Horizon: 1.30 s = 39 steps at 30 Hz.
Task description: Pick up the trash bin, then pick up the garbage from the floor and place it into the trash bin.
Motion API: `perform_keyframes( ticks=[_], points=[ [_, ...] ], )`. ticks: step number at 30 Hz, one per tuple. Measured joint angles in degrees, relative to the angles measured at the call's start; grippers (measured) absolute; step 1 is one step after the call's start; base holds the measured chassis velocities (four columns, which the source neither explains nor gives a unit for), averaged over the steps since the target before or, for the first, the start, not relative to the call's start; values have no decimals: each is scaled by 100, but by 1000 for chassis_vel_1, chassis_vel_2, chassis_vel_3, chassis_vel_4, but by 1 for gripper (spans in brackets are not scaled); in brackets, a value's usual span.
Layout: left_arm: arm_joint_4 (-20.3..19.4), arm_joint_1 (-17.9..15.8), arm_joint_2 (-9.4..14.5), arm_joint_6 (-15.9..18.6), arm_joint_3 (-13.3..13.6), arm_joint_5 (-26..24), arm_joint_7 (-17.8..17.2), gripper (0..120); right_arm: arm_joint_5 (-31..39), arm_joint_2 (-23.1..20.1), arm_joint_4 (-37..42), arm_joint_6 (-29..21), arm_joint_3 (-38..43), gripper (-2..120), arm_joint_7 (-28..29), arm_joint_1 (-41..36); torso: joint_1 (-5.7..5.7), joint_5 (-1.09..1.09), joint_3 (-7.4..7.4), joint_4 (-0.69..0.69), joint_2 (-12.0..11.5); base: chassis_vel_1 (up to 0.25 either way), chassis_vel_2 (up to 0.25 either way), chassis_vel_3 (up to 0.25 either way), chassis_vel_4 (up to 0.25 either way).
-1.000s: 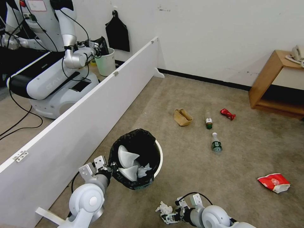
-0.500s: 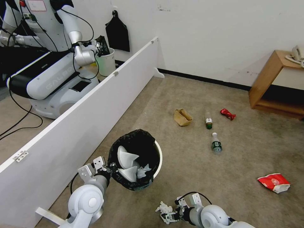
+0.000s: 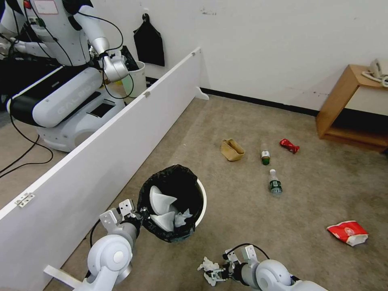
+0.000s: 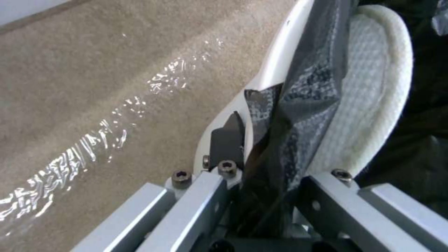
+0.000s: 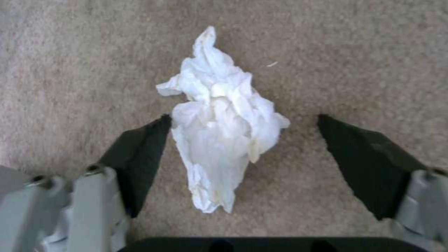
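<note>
Beige carpet — crumpled white tissue (image 5: pixel 222 129), betw. right gripper's (image 5: pixel 243 154) spread jaws

Your head camera is looking forward and down from high up, taking in the carpet (image 3: pixel 250 218), with the white partition (image 3: pixel 101 153) running along the left of the frame. Your left wrist camera is sitting very close against the rim of the trash bin (image 4: pixel 275 63), which the head view is also showing at lower centre (image 3: pixel 202 198). Your right wrist camera is facing straight down, close over the crumpled tissue (image 5: pixel 219 126); the head view is sharing it at the bottom edge (image 3: pixel 207 266).
</note>
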Motion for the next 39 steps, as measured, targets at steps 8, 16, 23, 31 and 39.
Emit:
perform_keyframes(
  ticks=[8, 16, 23, 31, 39],
  points=[
    [40, -6, -11, -10, 2, -6, 7, 2, 2, 90, -194, 15, -39, 54, -54, 106, 0, -3, -1, -2, 6, 0, 0, 0, 0],
    [61, -34, -6, -16, 15, -16, 11, 2, 13, 140, -334, 28, -46, 26, -3, 136, 0, 12, 2, 1, 2, 0, 0, 0, 0],
    [83, -73, 5, -25, 33, -25, 13, 2, 102, 187, -348, 10, -113, 1, 9, 139, 0, 27, 4, 16, 0, 7, 15, 7, 0],
    [89, -69, 20, -33, 40, -31, 14, 2, 151, 254, -381, -4, -197, 0, 11, 221, 1, 18, 3, 6, -1, 0, 0, 0, 0],
    [82, -68, 25, -34, 41, -38, 14, 2, 187, 253, -344, -13, -215, 0, 65, 229, 1, 15, 3, 7, 0, 0, 0, 0, 0]
  ],
)
